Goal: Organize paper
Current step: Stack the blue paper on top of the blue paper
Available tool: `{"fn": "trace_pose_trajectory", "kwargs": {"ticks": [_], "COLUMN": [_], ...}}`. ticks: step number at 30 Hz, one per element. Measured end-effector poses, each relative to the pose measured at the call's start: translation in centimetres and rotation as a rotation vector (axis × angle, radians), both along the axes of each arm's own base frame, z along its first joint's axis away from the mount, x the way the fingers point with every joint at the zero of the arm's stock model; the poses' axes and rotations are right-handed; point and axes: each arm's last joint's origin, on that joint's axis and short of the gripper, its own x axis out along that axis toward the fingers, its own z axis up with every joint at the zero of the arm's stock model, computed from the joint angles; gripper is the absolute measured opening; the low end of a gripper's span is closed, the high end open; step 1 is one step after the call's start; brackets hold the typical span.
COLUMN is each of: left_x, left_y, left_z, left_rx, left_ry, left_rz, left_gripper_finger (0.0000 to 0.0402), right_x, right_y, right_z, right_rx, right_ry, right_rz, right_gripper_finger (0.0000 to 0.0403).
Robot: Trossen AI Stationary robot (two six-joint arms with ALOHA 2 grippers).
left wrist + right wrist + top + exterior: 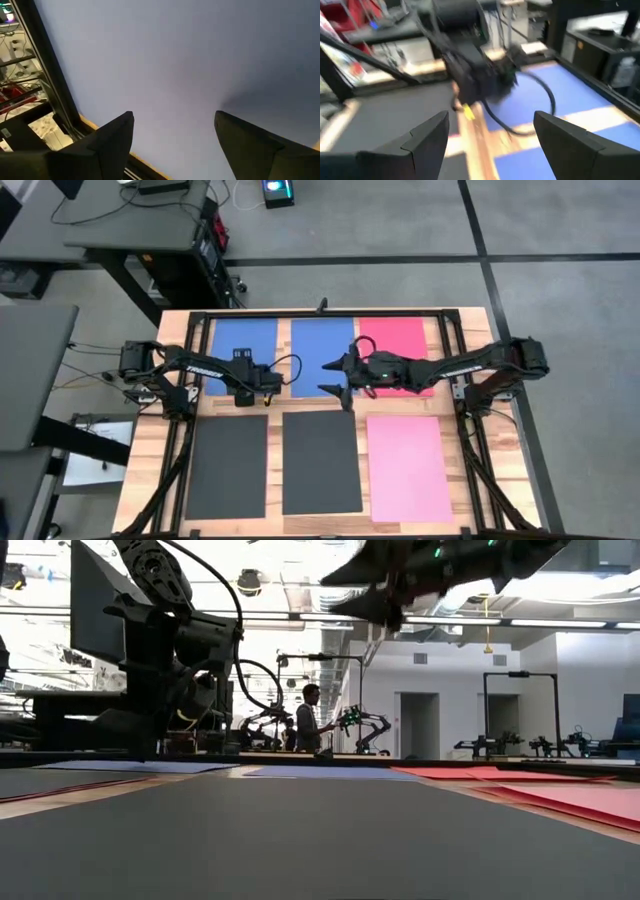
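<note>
left end effector open, empty | right end effector open, empty | red paper part-hidden

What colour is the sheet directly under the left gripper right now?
Blue. The left gripper hangs open over the far-left blue sheet; clearest in the high view.

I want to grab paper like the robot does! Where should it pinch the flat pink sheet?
Probably at an edge, coming down from above. The flat rectangular pink paper sheet lies flush on the wooden table, so nothing sticks up to pinch. Its long outer edge faces bare wood, away from the neighbouring dark grey paper sheet. The open right claw is nearest.
</note>
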Motion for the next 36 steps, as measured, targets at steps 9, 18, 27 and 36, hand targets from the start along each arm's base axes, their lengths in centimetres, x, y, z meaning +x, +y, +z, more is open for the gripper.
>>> {"fn": "trace_pose_trajectory", "kwargs": {"ticks": [9,18,27,36], "left_x": [-1.0,-2.6,-2.8,-3.2], "left_y": [-0.2,-1.2,0.4,1.9], "left_z": [0.9,2.0,1.4,1.4], "left_rx": [-0.110,-0.352,-0.416,-0.438], "left_ry": [0.033,-0.098,-0.079,-0.099], "left_rz": [0.061,0.047,0.108,0.169], "left_gripper_finger": [0.0259,0.0259,0.0259,0.0259], "right_x": [3.5,4.7,5.2,6.9], "right_y": [-2.2,-2.3,-1.7,-4.3], "right_z": [-3.7,-2.0,-1.2,-2.2], "right_rx": [0.055,0.049,0.064,0.031], "right_ry": [0.109,0.058,0.029,0.117], "right_rz": [-0.044,-0.016,0.065,0.014], "right_gripper_finger": [0.0279,0.0279,0.0279,0.0279]}}
